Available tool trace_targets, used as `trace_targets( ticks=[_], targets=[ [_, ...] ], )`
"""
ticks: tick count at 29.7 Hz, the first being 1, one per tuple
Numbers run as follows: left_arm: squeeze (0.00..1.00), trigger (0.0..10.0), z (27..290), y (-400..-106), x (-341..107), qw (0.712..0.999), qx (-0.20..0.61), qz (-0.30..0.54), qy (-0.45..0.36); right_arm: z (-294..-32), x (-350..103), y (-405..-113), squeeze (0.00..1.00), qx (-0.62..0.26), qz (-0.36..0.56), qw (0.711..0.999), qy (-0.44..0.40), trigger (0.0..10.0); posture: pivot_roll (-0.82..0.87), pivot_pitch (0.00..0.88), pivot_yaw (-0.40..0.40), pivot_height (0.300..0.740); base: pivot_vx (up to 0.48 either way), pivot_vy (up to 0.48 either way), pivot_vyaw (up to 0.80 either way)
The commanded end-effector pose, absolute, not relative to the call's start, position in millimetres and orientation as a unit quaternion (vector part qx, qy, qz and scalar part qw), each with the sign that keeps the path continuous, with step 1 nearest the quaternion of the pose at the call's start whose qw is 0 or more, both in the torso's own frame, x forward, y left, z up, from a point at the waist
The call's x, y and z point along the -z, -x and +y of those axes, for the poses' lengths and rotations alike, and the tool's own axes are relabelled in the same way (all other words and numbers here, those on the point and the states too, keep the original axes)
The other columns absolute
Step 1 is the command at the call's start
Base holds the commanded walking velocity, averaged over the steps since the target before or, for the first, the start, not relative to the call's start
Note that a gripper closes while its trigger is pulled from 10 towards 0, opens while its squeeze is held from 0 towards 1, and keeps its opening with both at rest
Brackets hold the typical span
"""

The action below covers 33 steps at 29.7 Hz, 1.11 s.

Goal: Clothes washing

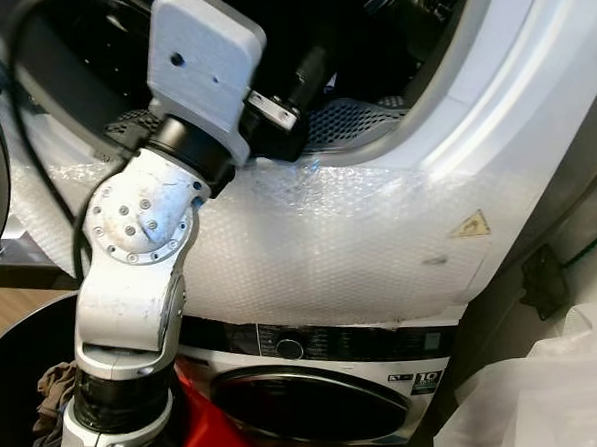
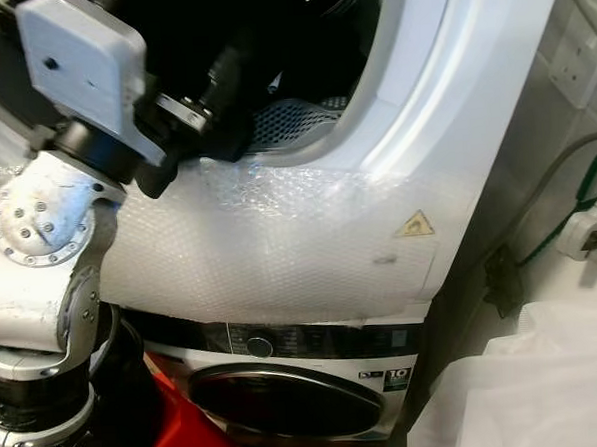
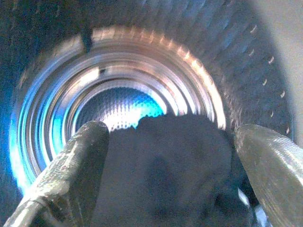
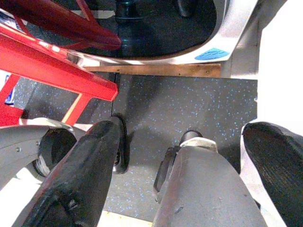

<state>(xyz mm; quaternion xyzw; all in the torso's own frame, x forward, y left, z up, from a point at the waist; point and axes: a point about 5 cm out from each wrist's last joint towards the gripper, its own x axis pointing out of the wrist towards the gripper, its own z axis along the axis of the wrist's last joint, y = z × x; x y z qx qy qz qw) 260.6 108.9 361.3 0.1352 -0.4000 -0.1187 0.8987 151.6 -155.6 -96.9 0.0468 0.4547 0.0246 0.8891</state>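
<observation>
My left arm (image 1: 143, 222) reaches up into the open mouth of the upper washing machine (image 1: 369, 40); its black wrist (image 1: 292, 104) passes over the rim. In the left wrist view, the left gripper (image 3: 170, 130) is inside the shiny steel drum (image 3: 118, 106). Its fingers (image 3: 71, 165) stand wide apart, and a dark garment (image 3: 170, 179) bulks up between them. The right gripper (image 4: 187, 127) hangs low and open over the dark speckled floor (image 4: 189, 104), with nothing between its fingers.
Bubble wrap (image 1: 330, 242) covers the upper machine's front below the opening. Beneath it is a second machine with a dark round door (image 1: 308, 403). A red stool (image 2: 179, 430) stands at my feet. A black basket holds a brownish cloth (image 1: 52, 392) at the left, and white plastic (image 1: 558, 390) lies at the right.
</observation>
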Motion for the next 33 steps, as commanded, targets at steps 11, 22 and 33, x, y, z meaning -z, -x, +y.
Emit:
trace_targets(
  ticks=[11,22,33],
  targets=[
    [0.0,10.0,130,-259,-324,0.956,0.001,-0.291,0.018,-156,99,-147,0.0,-0.03,0.468,0.882,-0.045,10.0,0.15,0.076,0.065,0.74,0.0,0.0,0.0],
    [0.0,10.0,142,-303,-311,0.982,0.014,-0.142,0.122,-155,100,-146,0.0,-0.034,0.471,0.881,-0.042,10.0,0.13,0.051,0.075,0.74,0.0,0.0,0.0],
    [0.0,10.0,142,-360,-340,0.978,0.154,-0.142,-0.014,-159,100,-143,0.0,-0.034,0.471,0.881,-0.037,10.0,0.08,0.032,0.086,0.74,0.0,0.0,0.0]
  ],
)
